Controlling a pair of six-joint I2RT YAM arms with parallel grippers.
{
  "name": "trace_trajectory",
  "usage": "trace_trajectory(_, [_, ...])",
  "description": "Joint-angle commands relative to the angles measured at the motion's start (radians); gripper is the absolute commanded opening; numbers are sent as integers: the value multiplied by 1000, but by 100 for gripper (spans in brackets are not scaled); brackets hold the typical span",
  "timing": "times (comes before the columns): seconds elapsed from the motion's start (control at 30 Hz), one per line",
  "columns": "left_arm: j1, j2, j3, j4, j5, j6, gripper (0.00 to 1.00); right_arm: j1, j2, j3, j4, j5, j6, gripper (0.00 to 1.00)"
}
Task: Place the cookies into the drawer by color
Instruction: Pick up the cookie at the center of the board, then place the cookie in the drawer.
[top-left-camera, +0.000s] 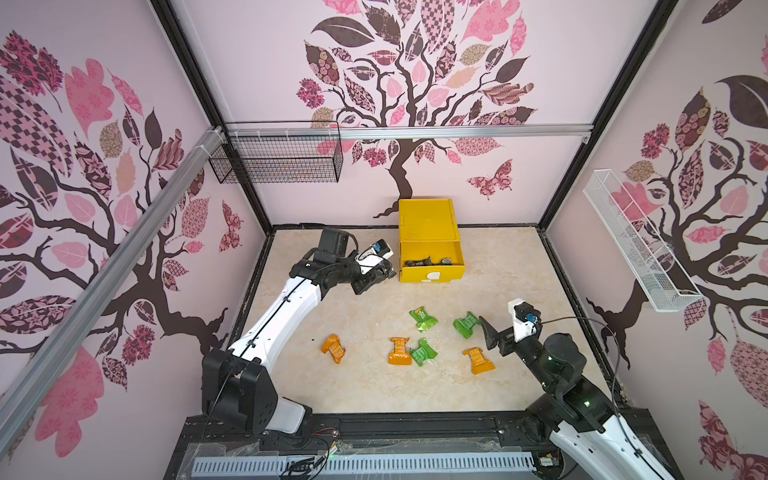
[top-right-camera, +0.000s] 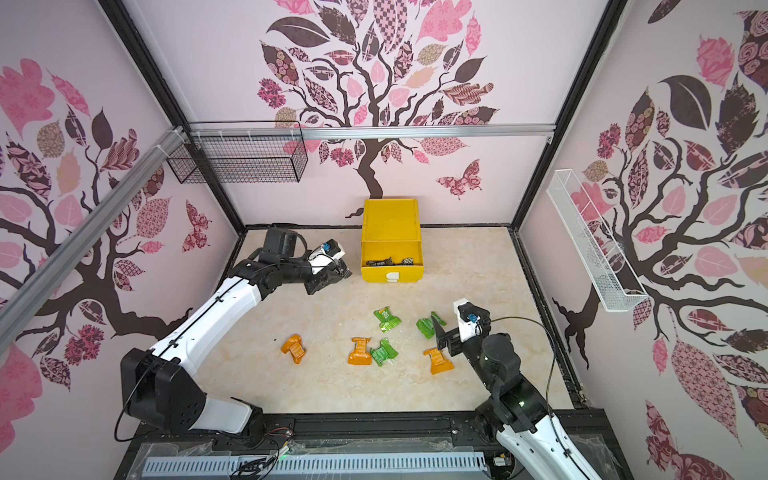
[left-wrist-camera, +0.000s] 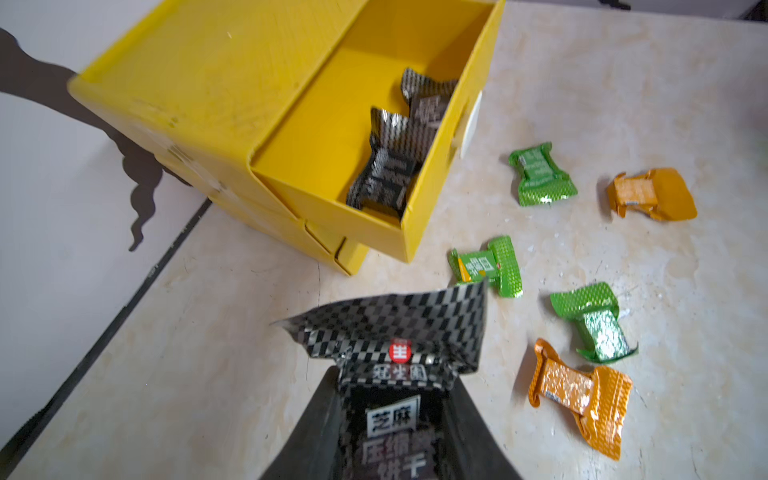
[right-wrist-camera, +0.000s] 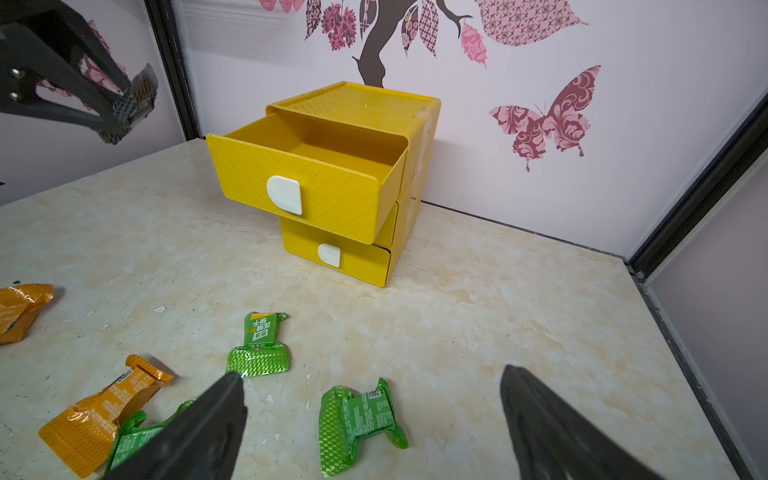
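Presently, the left claw is clamped on a black packet. The foil is shiny and checker-printed, and one flared crimped end fans out past the fingertips. Claw and packet sit just beside the open top drawer of the yellow cabinet, on the robot's left of it and not over it.

Inside the drawer, more black packets lie against the front wall. The cabinet is boxy plastic with a quilted diamond texture and a white half-oval pull tab.

The right claw is spread wide and holds nothing. It hangs above the desk, which is a beige marbled slab. One green packet lies below, between the fingers and apart from them.

Two other green packets and three orange packets lie loose on the desk, all crinkled foil. The middle orange one touches a green one.
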Motion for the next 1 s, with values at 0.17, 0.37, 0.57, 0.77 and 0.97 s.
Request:
trace_trajectory(0.17, [-84,98,178,64,0,-134,9,-3,-15,1,18,4,-13,99])
trace_trajectory(0.37, [-162,184,273,89,-63,-141,8,-2,-18,0,18,7,-16,99])
trace_trajectory(0.57, [-207,281,372,97,-100,-175,8,-3,-21,0,16,9,-16,99])
trace_trajectory(0.77, [-229,358,446,95,-111,-190,9,-4,-24,-1,17,10,-18,99])
trace_trajectory(0.97, [-245,418,485,94,-129,-180,9,-3,-31,-4,21,7,-18,99])
